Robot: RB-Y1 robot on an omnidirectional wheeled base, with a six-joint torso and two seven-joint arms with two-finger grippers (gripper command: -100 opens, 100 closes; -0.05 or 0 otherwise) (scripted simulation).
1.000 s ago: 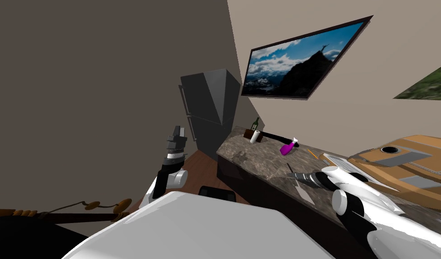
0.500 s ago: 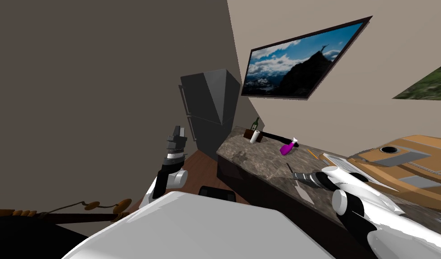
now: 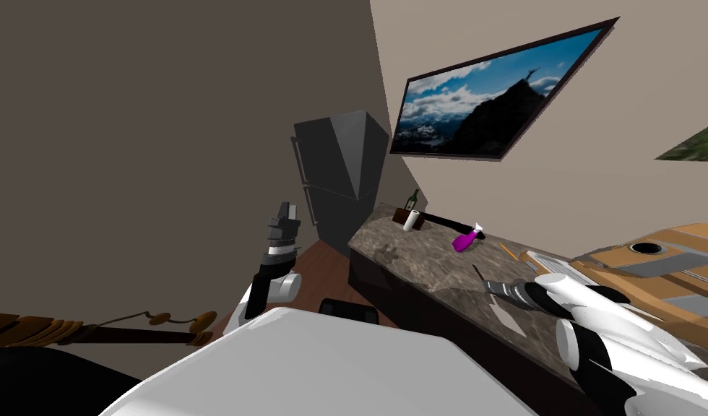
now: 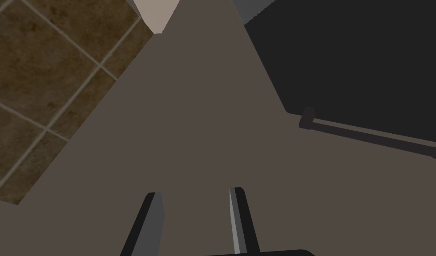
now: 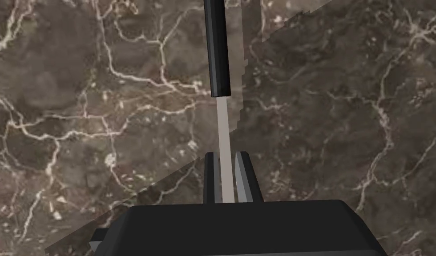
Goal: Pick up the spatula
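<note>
The spatula (image 5: 217, 66) is clamped by its pale shank in the right gripper (image 5: 225, 154), its black handle pointing straight ahead over the marble counter (image 5: 346, 111) and seemingly lifted. The left gripper (image 4: 193, 192), jaws apart, is farther off.

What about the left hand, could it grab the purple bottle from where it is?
Probably not. The left hand is raised beside the counter, open, facing the wall; the purple bottle lies well away across the counter.
</note>
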